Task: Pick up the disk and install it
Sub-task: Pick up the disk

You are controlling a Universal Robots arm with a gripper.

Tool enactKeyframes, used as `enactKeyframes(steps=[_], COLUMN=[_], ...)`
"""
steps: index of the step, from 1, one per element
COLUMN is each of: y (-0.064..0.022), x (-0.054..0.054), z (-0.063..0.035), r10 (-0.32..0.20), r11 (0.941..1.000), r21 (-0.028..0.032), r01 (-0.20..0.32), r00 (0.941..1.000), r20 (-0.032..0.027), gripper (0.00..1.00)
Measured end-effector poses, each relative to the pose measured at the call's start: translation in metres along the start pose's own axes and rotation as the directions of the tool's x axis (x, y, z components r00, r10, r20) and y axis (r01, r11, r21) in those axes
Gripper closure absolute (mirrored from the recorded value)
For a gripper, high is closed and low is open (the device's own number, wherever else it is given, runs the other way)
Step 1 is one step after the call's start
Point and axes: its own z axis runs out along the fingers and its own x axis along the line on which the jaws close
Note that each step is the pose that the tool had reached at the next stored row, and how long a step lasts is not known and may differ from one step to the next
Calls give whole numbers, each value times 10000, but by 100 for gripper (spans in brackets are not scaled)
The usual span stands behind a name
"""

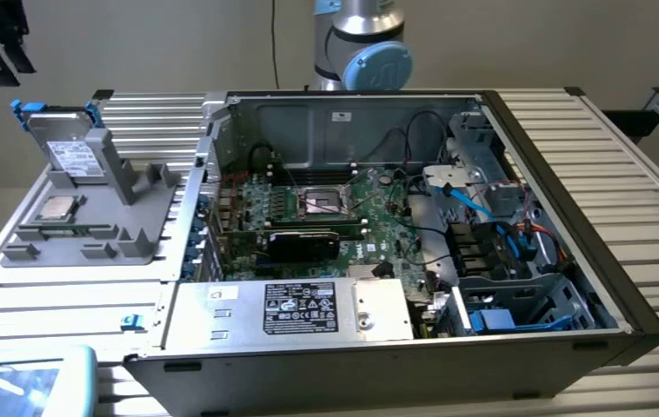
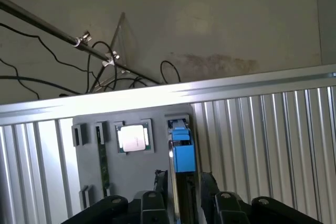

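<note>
Wrist view: flat blue-framed silver disk (image 2: 181, 156) on edge in grey stand (image 2: 131, 177).

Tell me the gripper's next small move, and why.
Probably lower the gripper straight down. In the exterior view it hangs well above the grey holder where the disk stands upright. Its open fingers line up on either side of the disk's blue frame, not touching it.
</note>
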Motion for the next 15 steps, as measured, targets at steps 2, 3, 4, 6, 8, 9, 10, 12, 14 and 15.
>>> enactKeyframes(steps=[2, 3, 4, 6, 8, 9, 10, 12, 14, 15], y=[0, -1, 0, 2, 4, 3, 3, 4, 5, 5], x=[-1, -6, -13, -28, -36, -37, -37, -37, -38, -38], z=[16, 29, 44, 78, 114, 130, 148, 178, 206, 220], r10=[-9, -18, -25, -42, -65, -87, -123, -266, -552, -668], r11=[10000, 10000, 10000, 10000, 10000, 10000, 9999, 9996, 9984, 9977], r21=[-39, -47, -49, -47, -45, -49, -54, -75, -97, -106], r01=[9, 17, 25, 42, 65, 87, 123, 266, 552, 667], r00=[10000, 10000, 10000, 10000, 10000, 10000, 9999, 9996, 9985, 9978], r20=[-8, -16, -25, -40, -47, -49, -50, -50, -49, -48], gripper=[52, 52, 45, 45, 45, 45, 45, 45, 45, 45])
